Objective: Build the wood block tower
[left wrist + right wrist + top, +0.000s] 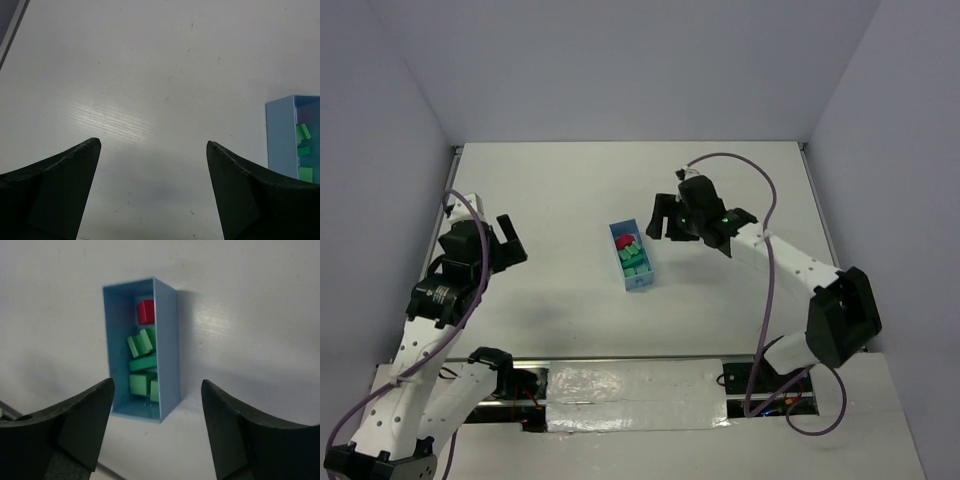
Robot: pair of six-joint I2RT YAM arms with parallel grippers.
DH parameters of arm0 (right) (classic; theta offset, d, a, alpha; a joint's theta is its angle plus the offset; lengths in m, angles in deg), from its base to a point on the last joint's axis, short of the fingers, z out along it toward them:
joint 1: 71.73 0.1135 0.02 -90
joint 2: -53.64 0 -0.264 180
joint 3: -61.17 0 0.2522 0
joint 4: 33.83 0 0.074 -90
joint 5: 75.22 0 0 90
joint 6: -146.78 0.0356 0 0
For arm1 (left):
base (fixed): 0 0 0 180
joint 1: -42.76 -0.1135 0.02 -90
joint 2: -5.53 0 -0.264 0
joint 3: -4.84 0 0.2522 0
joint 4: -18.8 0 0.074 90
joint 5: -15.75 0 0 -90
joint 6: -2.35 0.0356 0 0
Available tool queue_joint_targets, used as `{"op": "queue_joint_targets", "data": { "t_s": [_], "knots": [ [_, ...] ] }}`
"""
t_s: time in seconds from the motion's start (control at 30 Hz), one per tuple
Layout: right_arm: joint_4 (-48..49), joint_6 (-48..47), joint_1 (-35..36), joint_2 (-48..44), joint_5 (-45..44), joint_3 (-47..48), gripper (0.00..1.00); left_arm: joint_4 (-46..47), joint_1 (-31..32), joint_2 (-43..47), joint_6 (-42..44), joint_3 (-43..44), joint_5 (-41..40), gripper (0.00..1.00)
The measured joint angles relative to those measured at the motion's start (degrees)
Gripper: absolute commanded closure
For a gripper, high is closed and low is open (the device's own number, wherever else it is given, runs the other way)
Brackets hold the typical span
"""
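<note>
Blocks unstacked, lying loose in tray.
Left gripper: jaws wide apart, empty, over bare table. Right gripper: jaws apart, empty, above tray. Blocks and red roof are probably light, rigid and smooth; grip flat opposite faces.

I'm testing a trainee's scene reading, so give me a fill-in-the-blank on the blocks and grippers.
1. The green blocks lie inside the ___ tray.
2. The odd block among them is ___.
3. The left gripper and right gripper both stand ___, holding nothing.
Missing words: blue; red; open.
</note>
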Motion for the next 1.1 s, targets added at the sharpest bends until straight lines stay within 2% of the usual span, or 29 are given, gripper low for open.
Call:
{"op": "queue_joint_targets", "data": {
  "t_s": [0.07,0.2,0.43,0.47,0.57,0.67,0.77,0.9,1.1],
  "knots": [
    [-0.92,-1.46,1.51,4.17,-2.29,4.37,0.32,0.2,0.0,-0.48,0.26,0.0,0.26,0.0],
    [-3.08,-3.82,4.33,11.96,-5.57,11.43,0.44,0.22,0.0,-1.95,0.35,-0.07,0.96,0.0],
    [-6.56,-5.88,7.15,22.01,-9.05,15.82,0.57,0.28,0.02,-3.1,0.5,-0.2,1.86,0.0],
    [-7.06,-6.01,7.37,22.95,-9.51,16.11,0.63,0.28,0.04,-3.13,0.5,-0.2,1.95,0.0],
    [-7.74,-6.36,7.74,24.96,-10.62,16.46,0.7,0.31,0.11,-3.17,0.52,-0.2,2.36,0.0],
    [-8.33,-6.58,7.85,25.66,-11.21,16.46,0.88,0.33,0.15,-3.17,0.52,-0.2,2.75,0.01],
    [-8.83,-6.71,7.93,25.62,-12.28,16.46,0.95,0.59,0.24,-3.17,0.55,-0.26,2.84,0.0],
    [-12.0,-7.82,8.11,25.44,-17.73,17.35,0.99,0.66,0.37,-3.21,0.59,-0.28,3.02,0.01],
    [-22.21,-11.15,8.46,24.98,-35.21,20.35,0.99,0.68,0.61,-3.21,0.7,-0.28,3.32,0.01]
  ]
}}
